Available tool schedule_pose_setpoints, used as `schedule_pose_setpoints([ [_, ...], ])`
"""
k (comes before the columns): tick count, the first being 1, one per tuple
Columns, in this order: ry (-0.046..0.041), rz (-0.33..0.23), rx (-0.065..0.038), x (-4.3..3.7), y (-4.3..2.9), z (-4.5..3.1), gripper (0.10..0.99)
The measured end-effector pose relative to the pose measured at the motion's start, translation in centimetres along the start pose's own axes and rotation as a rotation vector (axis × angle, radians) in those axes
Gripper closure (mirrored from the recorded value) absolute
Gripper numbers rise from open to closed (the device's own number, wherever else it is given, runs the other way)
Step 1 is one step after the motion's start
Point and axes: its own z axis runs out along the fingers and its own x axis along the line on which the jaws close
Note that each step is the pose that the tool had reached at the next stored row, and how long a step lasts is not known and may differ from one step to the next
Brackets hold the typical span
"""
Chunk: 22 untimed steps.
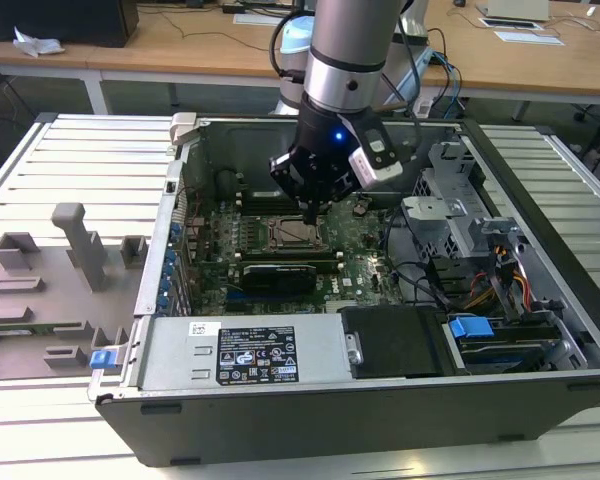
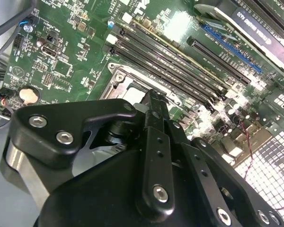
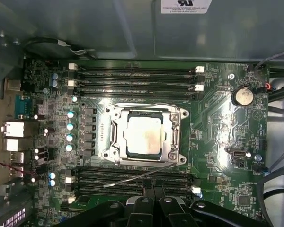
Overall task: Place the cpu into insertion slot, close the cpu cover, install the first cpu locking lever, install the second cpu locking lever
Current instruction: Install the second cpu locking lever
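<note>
CPU (image 3: 143, 136): silver-topped chip, seated flat in the insertion slot (image 3: 114, 124) at mid-motherboard, inside the open computer case (image 1: 280, 400) on the slatted bench (image 1: 70, 160). CPU cover (image 3: 175, 135): lowered around the chip, heat-spreader showing through its central window. Locking lever (image 3: 139, 176): thin metal rod, lying slantwise across the memory slots (image 3: 132, 187) just beside the socket; judged not yet latched. Second lever: cannot be picked out with certainty.

Claw (image 3: 154, 203): dark fingers pressed close together, pinching nothing, poised just above the board at the socket edge nearest the loose lever; seen in the exterior view (image 1: 310, 212) directly over the socket.

Hazards, judged: lever tip slipping off the narrow fingers under spring load and snapping back; fingers skidding sideways onto memory-slot clips or small capacitors (image 3: 71, 126) beside the socket; lever pushed down but missing its retaining hook, leaving the cover unclamped; excess downward force flexing the board.
</note>
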Motion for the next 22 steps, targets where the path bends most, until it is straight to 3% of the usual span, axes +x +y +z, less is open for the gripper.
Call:
schedule_pose_setpoints([
  [6,-0.0001,0.0,-0.005,-0.05,-0.09,0.7,0.98],
  [8,-0.001,-0.002,-0.024,-0.01,-0.28,1.13,0.98],
  [9,-0.0017,-0.003,-0.039,0.11,-0.42,1.19,0.98],
  [10,-0.0028,-0.005,-0.063,0.36,-0.67,1.27,0.98],
  [11,-0.0035,-0.006,-0.078,0.57,-0.89,1.33,0.98],
  [16,-0.0061,-0.011,-0.135,1.96,-2.32,1.87,0.98],
  [22,-0.0072,-0.012,-0.158,3.3,-3.09,2.44,0.98],
])
